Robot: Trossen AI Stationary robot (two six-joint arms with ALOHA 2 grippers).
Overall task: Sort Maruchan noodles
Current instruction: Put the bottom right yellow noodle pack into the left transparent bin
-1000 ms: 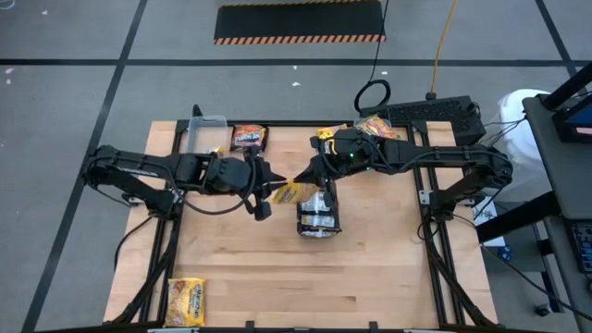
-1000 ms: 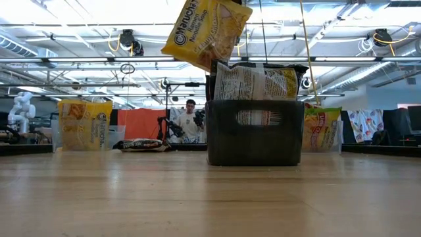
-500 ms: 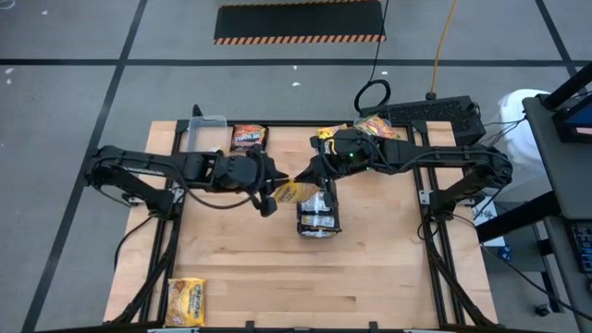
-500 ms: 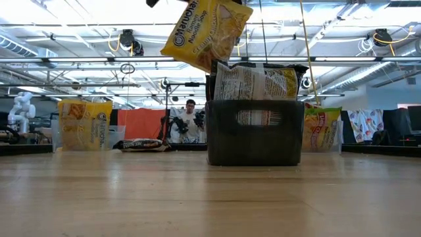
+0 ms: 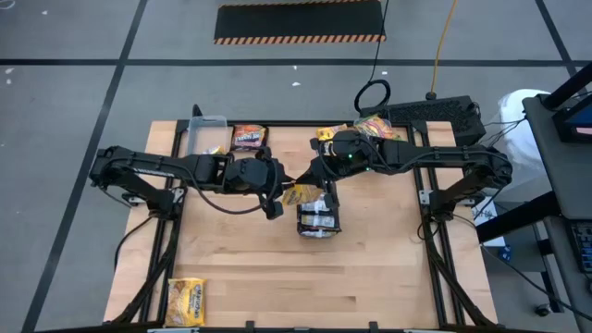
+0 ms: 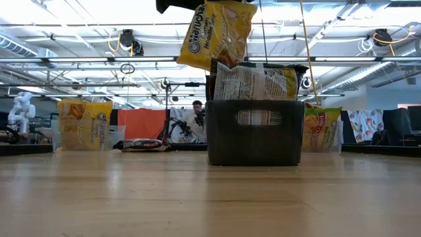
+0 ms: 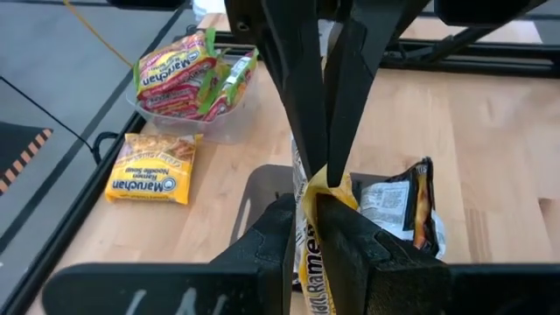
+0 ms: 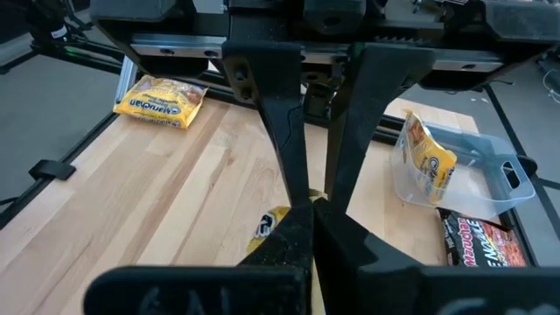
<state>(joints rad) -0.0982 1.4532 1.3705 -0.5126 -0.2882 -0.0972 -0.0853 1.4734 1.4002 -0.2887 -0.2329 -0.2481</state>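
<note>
A yellow Maruchan noodles packet (image 6: 216, 33) hangs in the air just left of the dark grey tray (image 5: 317, 220), in which more packets stand on edge. My right gripper (image 5: 311, 181) is shut on the packet's upper end. My left gripper (image 5: 281, 189) comes in from the left, open. Its fingers stand on either side of the same packet (image 7: 310, 262), right below the right fingertips. My right gripper pinches the yellow packet's upper edge (image 7: 330, 180) between its two fingertips, coming slanting down from the table's right. The packet hangs below the fingers, tilted, clear of the table. My left gripper has the packet's side edge (image 7: 308, 241) in the narrow gap between its fingers (image 7: 354, 249), which come slanting down from the table's left. Whether the pads press the packet I cannot tell.
At the far left a clear tub (image 5: 205, 135) holds a yellow packet, with a dark brown packet (image 5: 248, 137) beside it. A tub of green-edged pink packets (image 7: 184, 74) stands at the far right, with a yellow packet (image 7: 153, 171) near it. Another yellow packet (image 5: 185, 301) lies at the near left corner.
My left gripper has moved toward the table's right and a little down, until its fingers stand about the hanging packet. The packet has turned more upright below the right fingertips and shifted slightly right. My right gripper has kept still and shut.
</note>
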